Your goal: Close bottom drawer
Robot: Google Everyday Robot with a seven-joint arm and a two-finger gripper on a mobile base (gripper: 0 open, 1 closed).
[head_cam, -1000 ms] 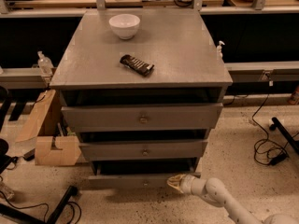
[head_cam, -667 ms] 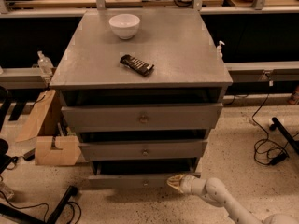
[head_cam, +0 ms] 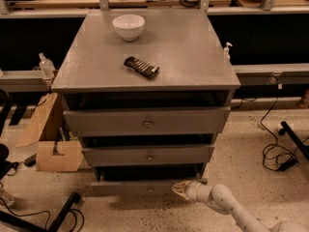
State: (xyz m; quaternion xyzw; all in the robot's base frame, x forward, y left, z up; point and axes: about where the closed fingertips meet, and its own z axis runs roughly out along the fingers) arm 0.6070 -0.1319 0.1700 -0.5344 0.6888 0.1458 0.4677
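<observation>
Now end effector (head_cam: 179,189) at bottom drawer (head_cam: 120,188) front, right of knob (head_cam: 150,190); cannot tell if parted.

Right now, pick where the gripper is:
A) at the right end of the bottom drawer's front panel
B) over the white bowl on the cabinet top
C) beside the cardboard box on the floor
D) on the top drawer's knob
A: the gripper is down near the floor at the right end of the bottom drawer front panel, to the right of its knob.
</observation>
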